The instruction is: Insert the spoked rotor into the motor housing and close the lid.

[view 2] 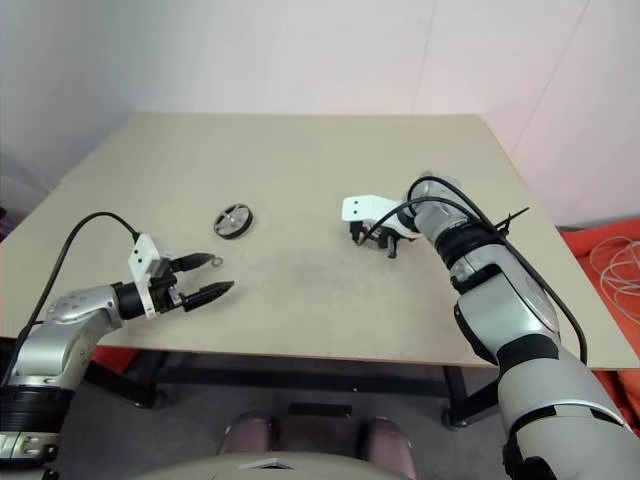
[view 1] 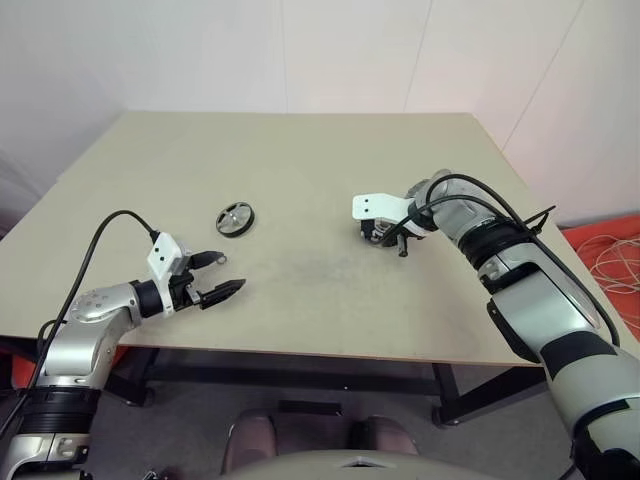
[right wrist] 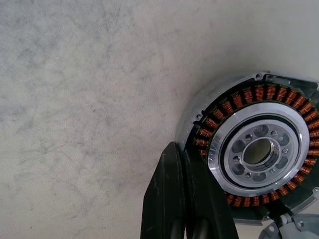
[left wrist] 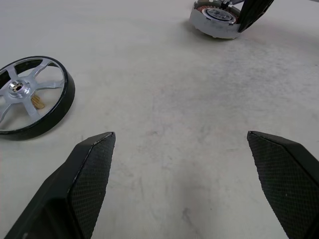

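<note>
Right gripper point(view 1: 385, 240) fingers clenched beside motor housing point(right wrist: 256, 152), nothing grasped; left gripper point(view 1: 222, 277) fingers released near spoked rotor point(view 1: 236, 218). Rotor best gripped by rim, kept level.

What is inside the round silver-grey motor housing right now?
Inside the round silver-grey motor housing sit a ring of copper-brown coils and a silver central hub with an open bore; no rotor. The nearest edge is hidden by the right gripper.

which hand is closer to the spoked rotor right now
Left. The left hand hovers open just short of the spoked rotor; the right hand is across the table at the motor housing.
</note>
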